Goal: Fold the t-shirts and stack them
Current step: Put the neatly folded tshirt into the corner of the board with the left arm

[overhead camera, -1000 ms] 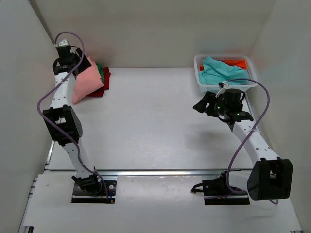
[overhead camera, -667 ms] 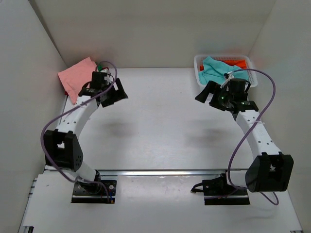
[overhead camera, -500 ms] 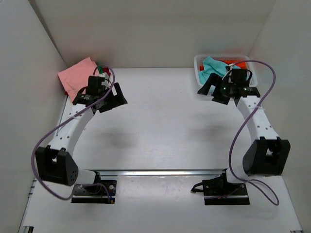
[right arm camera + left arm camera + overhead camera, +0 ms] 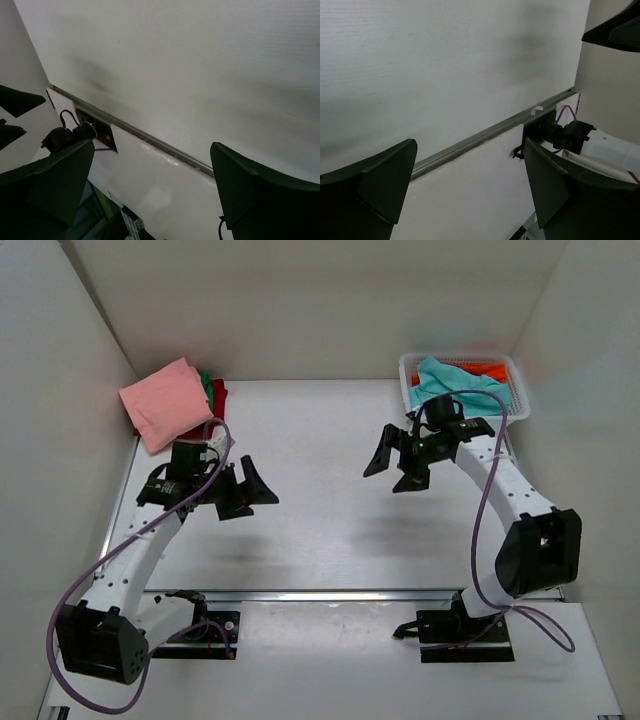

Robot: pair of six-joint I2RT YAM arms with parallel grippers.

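A folded salmon-pink t-shirt (image 4: 165, 403) lies on top of a green one (image 4: 207, 387) and a red one (image 4: 217, 400) in the back left corner. A teal t-shirt (image 4: 450, 385) and an orange one (image 4: 488, 370) lie in the white basket (image 4: 408, 392) at the back right. My left gripper (image 4: 250, 492) hangs open over bare table, well in front of the stack. My right gripper (image 4: 393, 468) hangs open left of the basket and below it, holding nothing. Both wrist views show wide-apart jaws, left (image 4: 470, 185) and right (image 4: 152, 185), over the white tabletop.
White walls close in the table on the left, back and right. A metal rail (image 4: 330, 595) runs across the near edge. The right arm's base (image 4: 560, 137) shows in the left wrist view, the left arm's base (image 4: 75, 135) in the right wrist view.
My left gripper let go of the pink shirt on the stack and swung forward and right over the table. My right gripper moved left. Both jaws opened wider.
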